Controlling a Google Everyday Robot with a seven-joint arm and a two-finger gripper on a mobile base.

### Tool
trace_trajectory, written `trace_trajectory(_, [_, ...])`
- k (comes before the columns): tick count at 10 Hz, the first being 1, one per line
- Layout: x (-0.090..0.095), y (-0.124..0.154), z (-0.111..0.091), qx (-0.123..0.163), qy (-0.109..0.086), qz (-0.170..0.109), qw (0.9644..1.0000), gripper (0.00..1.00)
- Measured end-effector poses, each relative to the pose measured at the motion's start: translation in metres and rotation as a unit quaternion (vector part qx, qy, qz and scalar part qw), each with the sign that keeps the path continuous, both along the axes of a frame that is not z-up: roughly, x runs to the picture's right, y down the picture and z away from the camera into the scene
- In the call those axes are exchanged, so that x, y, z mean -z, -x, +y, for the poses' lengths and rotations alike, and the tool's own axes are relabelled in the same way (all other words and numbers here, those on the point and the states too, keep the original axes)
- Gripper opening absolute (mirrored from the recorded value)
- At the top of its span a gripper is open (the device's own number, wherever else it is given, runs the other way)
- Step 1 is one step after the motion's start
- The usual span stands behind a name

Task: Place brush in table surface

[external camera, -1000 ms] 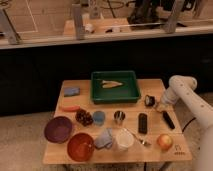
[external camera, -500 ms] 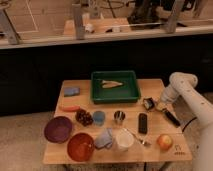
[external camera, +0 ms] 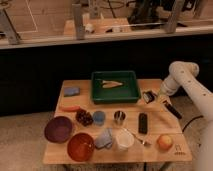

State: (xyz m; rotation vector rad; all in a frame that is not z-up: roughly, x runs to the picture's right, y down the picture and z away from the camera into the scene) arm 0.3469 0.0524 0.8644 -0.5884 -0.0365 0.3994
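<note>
A dark low wall topped by a pale ledge with grey metal posts runs behind a light tan wooden rectangular bench (external camera: 153,151).

In the camera view, a green rectangular plastic tray (external camera: 115,99) stands at the middle of the far edge, with a pale yellowish wedge-shaped item (external camera: 111,83) inside it. A blue-grey soft block (external camera: 71,91) is near the far left corner, and an orange carrot-like piece (external camera: 70,107) lies by the left edge. Across the middle are a dark red cluster of grapes (external camera: 84,117), a small blue cup (external camera: 99,117), a small metal cup (external camera: 119,117) and a flat black rectangular block (external camera: 142,122). Along the near edge sit a purple round bowl (external camera: 58,129), an orange-red round bowl (external camera: 81,146), a crumpled blue-grey cloth (external camera: 104,138), a white cup (external camera: 123,140), a small metal spoon (external camera: 138,138) and, toward the near right corner, an orange round fruit (external camera: 164,142).

The white robot arm (external camera: 182,80) reaches in from the right. Its pincer (external camera: 148,96) is above the bench near the far right corner, just beside the tray's right end; it is clenched. The slim black stick-like brush (external camera: 171,110) slants across the right edge, its paler end toward the arm's wrist. It does not rest on the bench.
</note>
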Motion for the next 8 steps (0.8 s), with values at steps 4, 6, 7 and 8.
trace_trajectory(4, [0.048, 0.004, -0.037, 0.001, 0.004, 0.007, 1.0, 0.0])
trace_trajectory(6, [0.071, 0.004, -0.042, -0.006, 0.006, 0.009, 0.9999, 0.0])
trace_trajectory(7, [0.072, 0.005, -0.043, -0.007, 0.006, 0.009, 0.9999, 0.0])
trace_trajectory(8, [0.071, 0.009, -0.044, -0.006, 0.005, 0.007, 0.9999, 0.0])
